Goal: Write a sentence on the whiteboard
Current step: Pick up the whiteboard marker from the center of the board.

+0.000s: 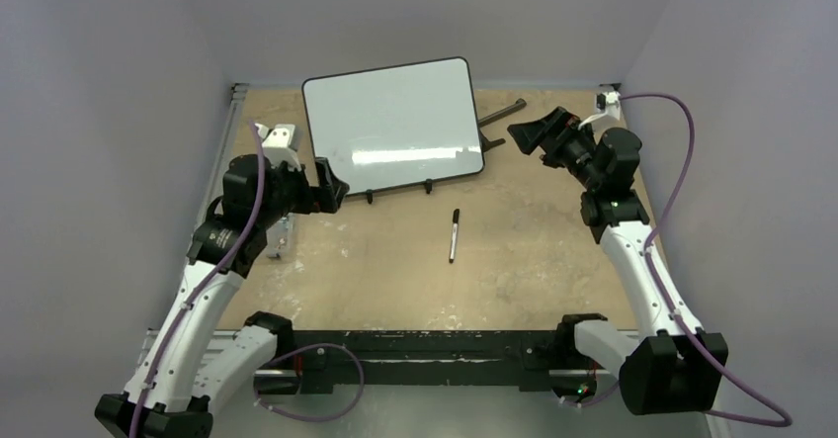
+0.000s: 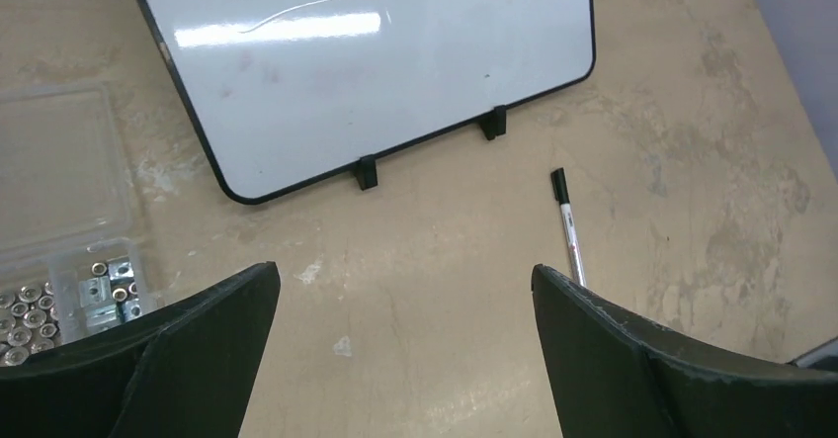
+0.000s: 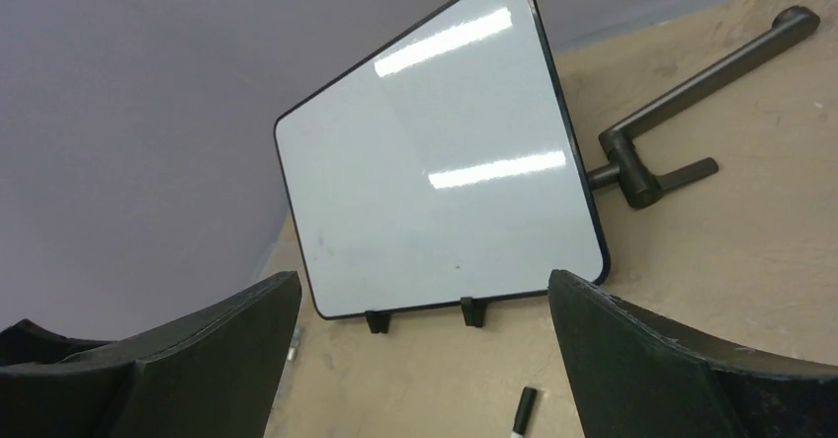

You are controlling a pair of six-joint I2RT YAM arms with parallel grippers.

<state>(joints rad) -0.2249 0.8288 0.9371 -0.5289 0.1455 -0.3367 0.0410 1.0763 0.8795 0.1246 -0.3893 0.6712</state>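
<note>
At the far middle of the table [image 1: 534,270], the whiteboard [image 1: 393,127] is leaning back on a dark metal stand [image 1: 499,117], with two small black feet along its near edge resting on the tabletop. Its glossy face is showing bright strips of reflected light and a few faint smudges. A marker [image 1: 454,235] is lying flat on the table in front of the board, near its right foot but apart from it, with its black cap pointing toward the board.

The left gripper [image 1: 331,186] is hovering near the board's near left corner. In its wrist view the two fingers [image 2: 212,344] are standing wide apart with nothing between them, framing the board's lower edge and the marker. A clear plastic box [image 2: 59,250] with small metal nuts in its compartments is sitting on the table to the left of this gripper.

The right gripper [image 1: 534,133] is hanging above the table to the right of the board, close to the stand's arm, and is facing the board. Its fingers [image 3: 227,359] are also spread wide and are gripping nothing, and the board and the marker's cap are showing between them.
</note>
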